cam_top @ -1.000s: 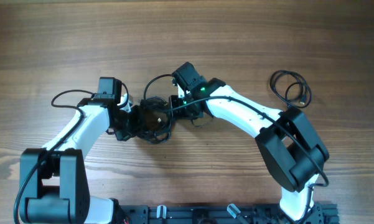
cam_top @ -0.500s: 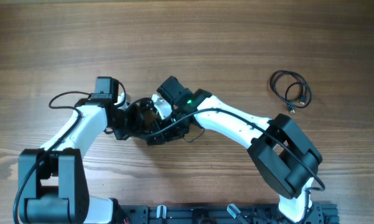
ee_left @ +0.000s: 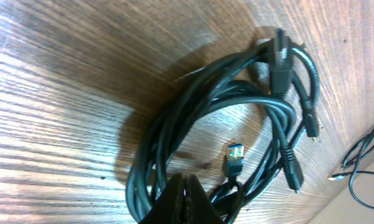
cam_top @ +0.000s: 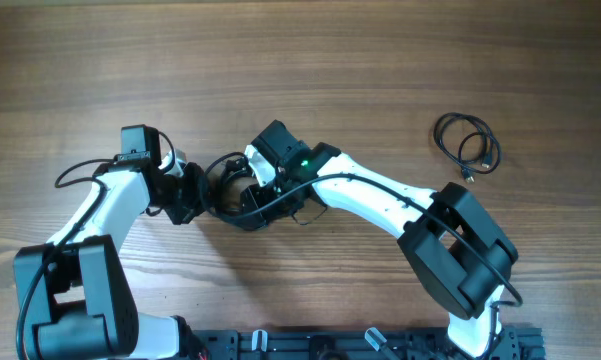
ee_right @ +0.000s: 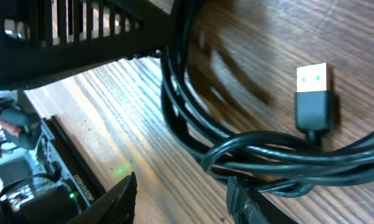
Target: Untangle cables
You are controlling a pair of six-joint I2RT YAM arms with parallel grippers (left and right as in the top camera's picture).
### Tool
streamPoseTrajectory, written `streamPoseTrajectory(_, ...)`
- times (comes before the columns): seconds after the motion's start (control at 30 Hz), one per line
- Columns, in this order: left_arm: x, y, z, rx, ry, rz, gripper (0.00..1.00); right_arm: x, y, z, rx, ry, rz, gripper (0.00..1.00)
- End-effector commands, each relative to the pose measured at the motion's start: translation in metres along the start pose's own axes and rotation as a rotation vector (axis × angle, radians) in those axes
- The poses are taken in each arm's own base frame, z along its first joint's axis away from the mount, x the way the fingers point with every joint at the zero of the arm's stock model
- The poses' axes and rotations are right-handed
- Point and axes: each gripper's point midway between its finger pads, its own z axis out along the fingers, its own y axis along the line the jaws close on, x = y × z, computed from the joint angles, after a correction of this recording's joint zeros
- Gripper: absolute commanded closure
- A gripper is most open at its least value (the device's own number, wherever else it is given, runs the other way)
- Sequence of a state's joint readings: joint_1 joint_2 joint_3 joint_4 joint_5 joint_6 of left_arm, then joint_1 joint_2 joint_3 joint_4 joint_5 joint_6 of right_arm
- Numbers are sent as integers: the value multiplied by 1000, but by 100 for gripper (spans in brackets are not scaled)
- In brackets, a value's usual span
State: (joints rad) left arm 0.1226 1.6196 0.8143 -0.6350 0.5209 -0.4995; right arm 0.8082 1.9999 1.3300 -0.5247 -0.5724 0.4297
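At centre left of the overhead view, the two arms meet over the bundle (ee_left: 157,138), a knot of several black cords lying on the desk (cam_top: 380,60) between them. The left tool (ee_left: 183,186) is pressed together on the lower edge of the bundle, strands running under its tip, which looks meant to anchor the knot so that the other arm has something to pull against. The right tool (ee_right: 180,193) is spread, its fingers low over the wood just short of a crossing of strands, with a plug (ee_right: 313,93) lying free beyond them. It holds nothing, and seems placed to pick one cord out of the crossing rather than to take the whole mass. In the overhead view one loose cable (cam_top: 467,142) lies coiled by itself at the upper right, well apart from the arms, most likely parked there so that freed cords stay out of the knot. The bundle itself looks far from sorted.
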Motion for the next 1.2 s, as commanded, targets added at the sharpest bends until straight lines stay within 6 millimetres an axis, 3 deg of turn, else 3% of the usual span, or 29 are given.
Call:
streamPoseTrajectory(0.0,6,15,14,-28,12,-15,92,2,-17,9,56,1,42,50)
streamPoseTrajectory(0.13,6,22,24,-35,24,-22,91,3,-16,10,59,3,39,51)
streamPoseTrajectory(0.43,6,21,25,-35,24,-18,91,6,-9,17,78,-1,35,52)
streamPoseTrajectory(0.7,6,22,25,-35,24,-18,91,10,-41,48,186,-4,212,56)
streamPoseTrajectory(0.8,6,22,25,-36,24,-18,91,11,-45,53,189,1,217,80)
streamPoseTrajectory(0.83,6,22,25,-36,24,-18,91,10,-44,51,187,-4,215,92)
streamPoseTrajectory(0.87,6,22,25,-36,24,-18,91,9,-46,50,187,-6,220,94)
streamPoseTrajectory(0.97,6,22,25,-36,24,-18,91,7,-47,46,143,10,246,96)
streamPoseTrajectory(1.07,6,22,25,-36,25,-18,91,8,-32,37,9,64,243,96)
streamPoseTrajectory(1.17,5,23,25,-43,20,-18,91,-5,-1,4,-260,76,129,96)
